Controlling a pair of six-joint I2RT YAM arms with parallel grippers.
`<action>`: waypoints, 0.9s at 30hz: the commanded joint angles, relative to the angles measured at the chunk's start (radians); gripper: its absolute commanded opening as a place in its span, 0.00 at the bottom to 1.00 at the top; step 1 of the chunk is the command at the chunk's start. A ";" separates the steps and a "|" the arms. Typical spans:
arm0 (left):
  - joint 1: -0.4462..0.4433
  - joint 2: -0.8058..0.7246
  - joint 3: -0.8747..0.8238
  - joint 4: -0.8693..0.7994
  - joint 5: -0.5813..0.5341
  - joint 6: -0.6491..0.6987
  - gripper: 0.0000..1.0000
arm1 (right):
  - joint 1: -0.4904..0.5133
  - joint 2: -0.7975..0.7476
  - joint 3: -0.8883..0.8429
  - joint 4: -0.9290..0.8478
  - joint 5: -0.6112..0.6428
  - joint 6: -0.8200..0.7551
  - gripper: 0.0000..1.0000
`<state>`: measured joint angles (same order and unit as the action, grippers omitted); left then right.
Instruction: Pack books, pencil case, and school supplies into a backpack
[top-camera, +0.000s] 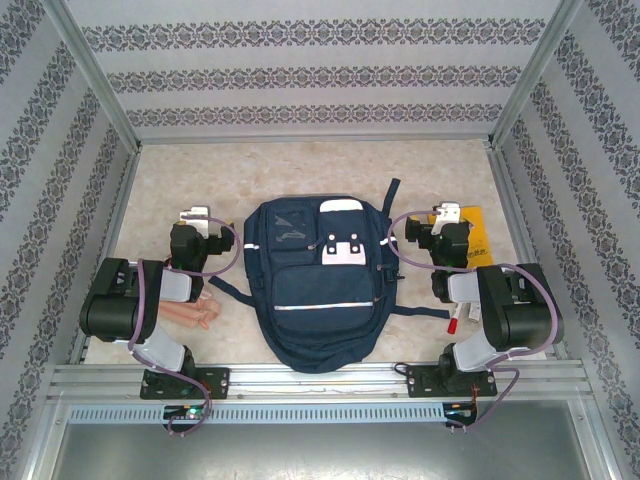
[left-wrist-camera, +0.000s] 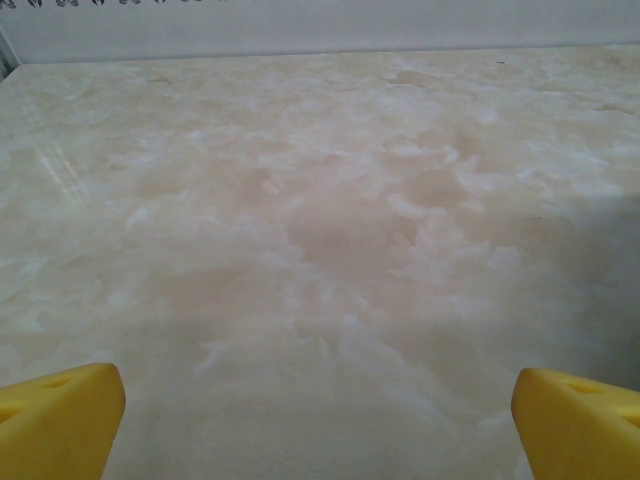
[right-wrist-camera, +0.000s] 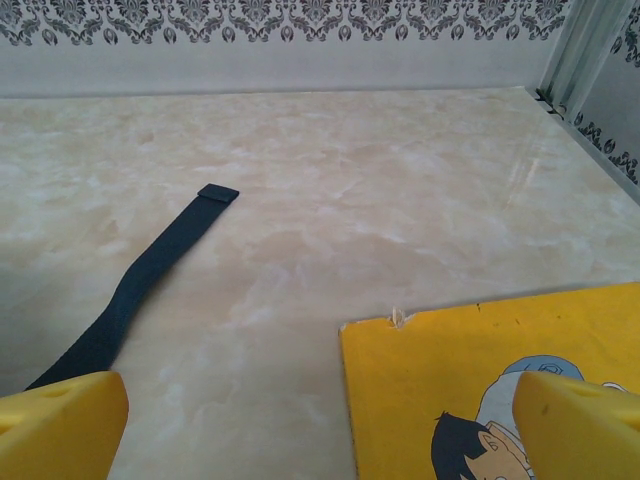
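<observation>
I can't read any title or brand from my feeds. On the book, the right wrist camera gives me only plain yellow cover and part of a cartoon figure with dark hair. The white patches on the backpack are too small for me to tell whether they carry lettering.

The backpack is navy, with a thin pale stripe across its front pocket. It lies flat in the middle of the bench, front side up and top towards the far wall. Three dark straps trail from it across the marbled surface.

The book lies just to the right of the backpack's upper end, and one of its corners looks slightly nicked. The pencil case, peach-pink and ridged, lies left of the backpack and is partly hidden under my left arm. The marker has a red end and shows beside my right arm's forearm, to the right of the backpack's lower half.

My right end effector is over the book's left part, with its yellow pads spread wide and nothing gripped. The book's corner sits between the pads, but I cannot tell whether they touch the cover. My left end effector is left of the backpack's top, equally wide open and holding nothing. It has bare bench beneath it, and the pencil case lies behind it, nearer the arm's base.
</observation>
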<state>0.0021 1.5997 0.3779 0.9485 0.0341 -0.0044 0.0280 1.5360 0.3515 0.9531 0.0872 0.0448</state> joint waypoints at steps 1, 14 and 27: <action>0.003 -0.006 0.015 -0.007 0.010 0.011 0.99 | -0.009 -0.005 0.020 0.009 -0.025 -0.009 0.98; 0.009 -0.006 0.013 -0.004 -0.004 0.001 0.99 | -0.011 -0.004 0.021 0.006 -0.033 -0.007 0.98; 0.006 -0.404 0.334 -0.925 -0.102 -0.291 0.99 | -0.023 -0.506 0.154 -0.700 0.202 0.419 0.98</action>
<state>0.0021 1.2533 0.5816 0.4465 -0.0799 -0.1230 0.0410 1.1652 0.4423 0.5480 0.2966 0.2203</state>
